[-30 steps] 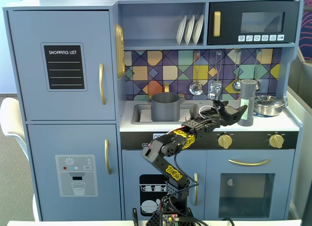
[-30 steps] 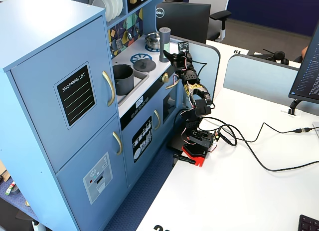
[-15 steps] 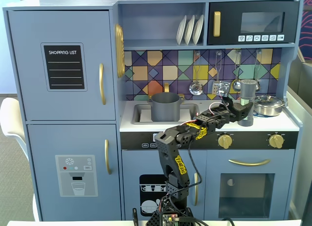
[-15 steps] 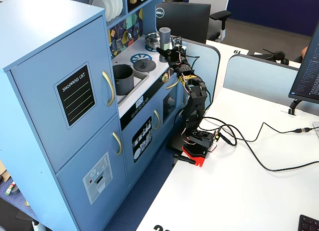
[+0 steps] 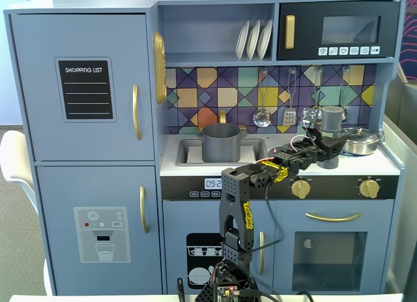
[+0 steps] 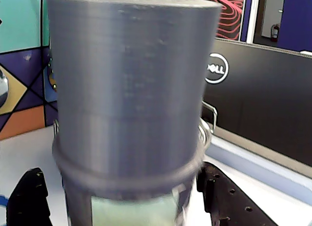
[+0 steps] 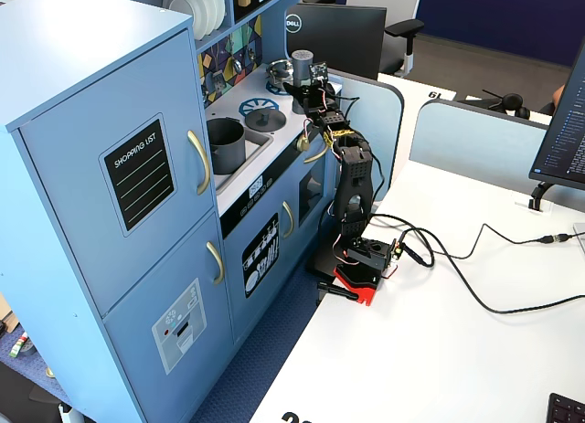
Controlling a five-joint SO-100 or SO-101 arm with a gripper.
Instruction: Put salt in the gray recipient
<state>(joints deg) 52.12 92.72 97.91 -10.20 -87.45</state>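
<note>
The salt [image 5: 332, 117] is a dark-gray shaker with a wide cap, standing at the right of the toy kitchen counter. In the wrist view it [image 6: 131, 89] fills the middle, its pale green label low down. My gripper [image 5: 328, 145] reaches over the stove to it. In the wrist view my gripper [image 6: 121, 173] has a black finger on each side of the shaker's body; a gap shows on the left, so it is open. The gray recipient [image 5: 221, 141] stands in the sink at the left, apart from the gripper; it also shows in a fixed view [image 7: 226, 141].
A shiny steel lidded pan [image 5: 361, 140] sits just right of the salt. A flat gray lid [image 7: 265, 119] lies on the stove. Utensils hang on the tiled back wall [image 5: 273, 87]. A Dell monitor [image 6: 263, 104] stands behind the counter's right wall.
</note>
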